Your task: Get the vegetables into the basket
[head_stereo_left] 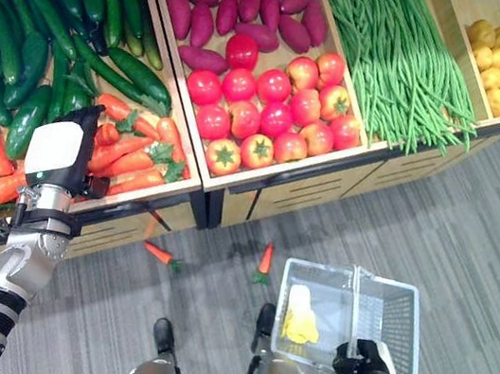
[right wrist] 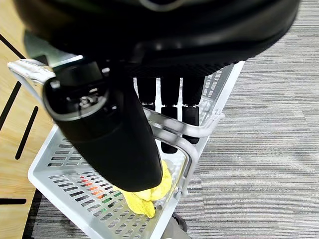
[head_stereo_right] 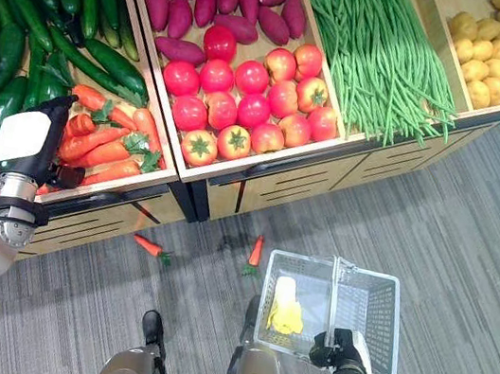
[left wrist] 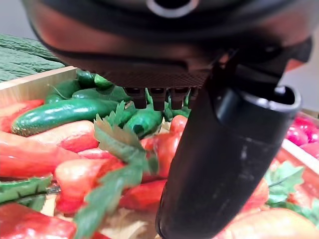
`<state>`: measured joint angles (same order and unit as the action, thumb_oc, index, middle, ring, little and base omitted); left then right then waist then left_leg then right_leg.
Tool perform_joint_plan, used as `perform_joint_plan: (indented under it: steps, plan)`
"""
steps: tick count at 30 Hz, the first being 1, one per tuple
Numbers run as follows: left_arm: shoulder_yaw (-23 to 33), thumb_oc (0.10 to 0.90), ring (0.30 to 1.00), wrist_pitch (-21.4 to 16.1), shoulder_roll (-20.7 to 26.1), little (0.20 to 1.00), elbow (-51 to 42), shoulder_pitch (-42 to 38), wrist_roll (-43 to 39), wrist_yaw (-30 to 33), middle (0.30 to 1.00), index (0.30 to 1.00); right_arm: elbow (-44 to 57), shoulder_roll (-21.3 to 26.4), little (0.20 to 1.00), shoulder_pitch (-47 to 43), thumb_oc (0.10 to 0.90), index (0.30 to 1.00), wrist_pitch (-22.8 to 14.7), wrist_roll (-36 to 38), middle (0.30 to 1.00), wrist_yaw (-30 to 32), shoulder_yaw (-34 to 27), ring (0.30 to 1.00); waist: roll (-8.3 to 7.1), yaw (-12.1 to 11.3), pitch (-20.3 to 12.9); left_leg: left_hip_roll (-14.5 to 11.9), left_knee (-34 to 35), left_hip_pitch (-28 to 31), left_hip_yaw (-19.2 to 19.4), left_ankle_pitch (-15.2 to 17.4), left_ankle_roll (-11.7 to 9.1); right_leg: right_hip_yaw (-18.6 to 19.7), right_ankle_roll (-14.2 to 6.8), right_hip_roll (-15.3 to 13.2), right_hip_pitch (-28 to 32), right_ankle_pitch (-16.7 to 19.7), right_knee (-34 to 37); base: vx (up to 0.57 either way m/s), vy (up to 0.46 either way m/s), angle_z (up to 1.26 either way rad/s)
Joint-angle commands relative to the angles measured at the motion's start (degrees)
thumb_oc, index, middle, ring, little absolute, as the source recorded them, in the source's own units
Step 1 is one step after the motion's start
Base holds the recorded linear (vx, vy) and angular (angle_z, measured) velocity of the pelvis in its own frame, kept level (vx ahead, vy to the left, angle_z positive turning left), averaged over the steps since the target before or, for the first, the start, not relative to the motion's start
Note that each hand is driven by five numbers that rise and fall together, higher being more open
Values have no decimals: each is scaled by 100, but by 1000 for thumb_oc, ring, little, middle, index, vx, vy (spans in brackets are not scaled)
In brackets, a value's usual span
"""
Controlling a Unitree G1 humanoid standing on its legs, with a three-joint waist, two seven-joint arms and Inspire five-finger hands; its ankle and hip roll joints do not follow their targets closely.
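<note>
So the right robot hand [head_stereo_left: 363,362] has its fingers curled round the handle of the white wire basket [head_stereo_left: 400,323], keeping it level and low beside the bench for drop-ins. Left robot hand [head_stereo_left: 60,155] hovers over the orange plastic carrots [head_stereo_left: 134,163] right under it, fingers extended, nothing grabbed yet.

Two carrots [head_stereo_left: 159,253] [head_stereo_left: 265,259] on the grey floor [head_stereo_left: 474,225] beside wooden stand [head_stereo_left: 307,189]

No legible text, label, number or sign appears in any view. The wooden crates [head_stereo_left: 231,184] and the white basket [head_stereo_left: 398,337] carry no readable markings.
</note>
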<state>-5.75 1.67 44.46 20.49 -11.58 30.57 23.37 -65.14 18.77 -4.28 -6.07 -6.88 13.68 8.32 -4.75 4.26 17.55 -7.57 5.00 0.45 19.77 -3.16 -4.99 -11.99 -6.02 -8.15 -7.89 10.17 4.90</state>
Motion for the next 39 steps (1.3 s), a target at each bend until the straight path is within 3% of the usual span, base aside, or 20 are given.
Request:
perform_joint_plan:
  steps: [1, 14, 25, 26, 27, 28, 34, 39]
  plan:
    - [-46, 900, 1000, -164, 474, 1000, -50, -429, 230, 68, 1000, 1000, -299, 401, 300, 240, 400, 300, 66, -124, 300, 194, 333, 300, -58, -8, -117, -30, 0, -27, -344, 164, -89, 91, -423, -185, -83, -322, -449, 0, 0, 0]
    - [-650, 900, 1000, -181, 794, 1000, 680, -821, 77, -946, 1000, 1000, -221, 473, 300, 91, 400, 300, 97, -154, 300, -24, 465, 300, -77, 44, -58, -46, 0, -24, -297, 161, -99, 129, -421, -153, -126, -285, -446, 0, 0, 0]
    - [-938, 900, 1000, 29, 665, 1000, 1600, -1228, 69, -1183, 1000, 1000, -261, 448, 300, -18, 400, 300, 127, -152, 300, -150, 608, 300, -117, 61, 27, -57, 0, -27, -234, 142, -108, 198, -414, -140, -183, -254, -450, -4, 1, -2]
    - [-936, 690, 706, 39, 652, 706, 1624, -1214, 96, -1176, 706, 706, -260, 440, 300, -7, 400, 300, 125, -151, 300, -165, 616, 300, -121, 62, 24, -58, 0, -27, -230, 140, -108, 203, -411, -139, -181, -256, -447, -10, 3, -5]
    - [-943, 437, 352, 50, 649, 352, 1614, -1219, 109, -1171, 352, 352, -267, 441, 300, -4, 400, 300, 127, -155, 300, -170, 625, 300, -121, 64, 22, -59, 0, -26, -230, 144, -107, 205, -410, -138, -184, -258, -449, -5, 2, -3]
    - [-943, 400, 300, 51, 649, 300, 1614, -1219, 109, -1171, 300, 300, -268, 441, 300, -3, 400, 300, 127, -155, 300, -170, 624, 300, -121, 63, 22, -59, 0, -25, -229, 144, -107, 206, -410, -138, -184, -258, -449, -6, 3, -3]
    - [-941, 400, 300, 6, 564, 300, 1752, -1115, 109, -1090, 300, 300, -268, 438, 300, 19, 400, 300, 107, -162, 300, -195, 646, 300, -137, 70, 4, -65, 0, 0, -196, 145, -111, 228, -408, -135, -180, -252, -443, -5, -1, -4]
    - [-819, 400, 300, 167, 262, 300, 2180, -1131, 157, -573, 300, 300, -256, 420, 300, -11, 400, 300, 70, -183, 300, -138, 666, 300, -159, 75, -14, -65, 0, 32, -176, 159, -111, 241, -404, -129, -159, -249, -426, 0, 0, 0]
